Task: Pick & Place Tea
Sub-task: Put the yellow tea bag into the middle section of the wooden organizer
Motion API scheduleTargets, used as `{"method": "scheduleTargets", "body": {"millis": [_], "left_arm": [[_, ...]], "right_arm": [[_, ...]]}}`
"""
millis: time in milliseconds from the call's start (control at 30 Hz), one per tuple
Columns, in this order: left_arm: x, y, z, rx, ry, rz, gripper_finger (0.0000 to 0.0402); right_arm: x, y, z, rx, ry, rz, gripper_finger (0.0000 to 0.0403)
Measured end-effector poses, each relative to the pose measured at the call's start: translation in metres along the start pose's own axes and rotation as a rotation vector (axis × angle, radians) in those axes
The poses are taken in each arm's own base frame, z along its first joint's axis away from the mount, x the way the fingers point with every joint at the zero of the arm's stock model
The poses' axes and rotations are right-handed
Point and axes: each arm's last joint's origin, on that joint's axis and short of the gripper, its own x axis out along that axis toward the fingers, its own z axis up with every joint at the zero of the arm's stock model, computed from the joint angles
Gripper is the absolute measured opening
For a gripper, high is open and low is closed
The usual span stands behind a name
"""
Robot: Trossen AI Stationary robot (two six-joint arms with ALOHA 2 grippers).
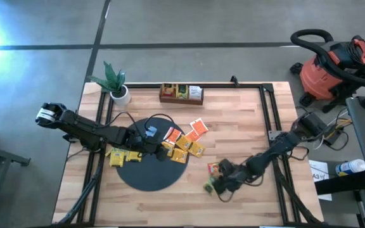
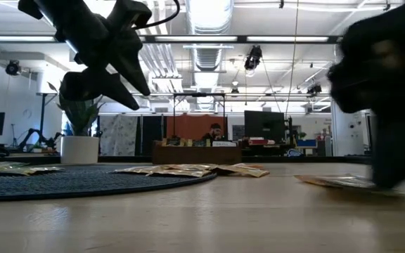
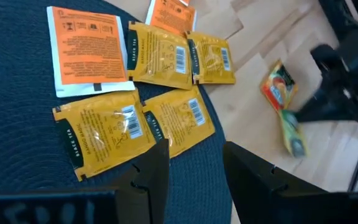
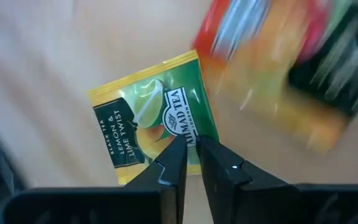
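Small tea packets lie flat around the black round mat (image 1: 147, 174). Yellow ones (image 3: 104, 134) and an orange one (image 3: 89, 46) rest on its right part, with more (image 1: 197, 128) on the wood beside it. My left gripper (image 3: 194, 174) hovers open above the yellow packets, well clear of the mat (image 2: 111, 63). My right gripper holds a green lemon-lime packet (image 4: 151, 124), and an orange-red one (image 4: 272, 74) lies on the wood right of the mat. My right gripper (image 4: 191, 155) points down at the green packet's edge, its fingers a narrow gap apart. My right gripper holds the green packet's edge (image 4: 194, 140) slanting from above. The packet is held between the fingers. The fingertips touch it.
A brown wooden tray (image 1: 181, 94) with packets stands at the far edge, and a potted plant (image 1: 120, 94) at the far left corner. Black frame rails (image 1: 268, 114) run along the table's sides. A red shop vacuum (image 1: 334, 69) stands on the floor beyond the right edge.
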Motion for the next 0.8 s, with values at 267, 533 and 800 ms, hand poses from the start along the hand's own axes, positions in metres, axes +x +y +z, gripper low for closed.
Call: {"method": "scheduleTargets", "body": {"millis": [267,533,800], "left_arm": [[0.003,0.004,-0.003,0.039,0.007,0.015,0.0145],[0.025,0.007,-0.010,-0.060,0.002,0.007,0.0145],[0.070,0.008,-0.018,-0.212,-0.036,-0.101,0.0145]], "right_arm": [[0.016,-0.004,0.043,0.337,-0.256,-0.021,0.0047],[0.022,0.004,0.061,0.423,-0.283,0.091,0.0048],[0.022,0.002,0.064,0.439,-0.296,0.092,0.0048]]}}
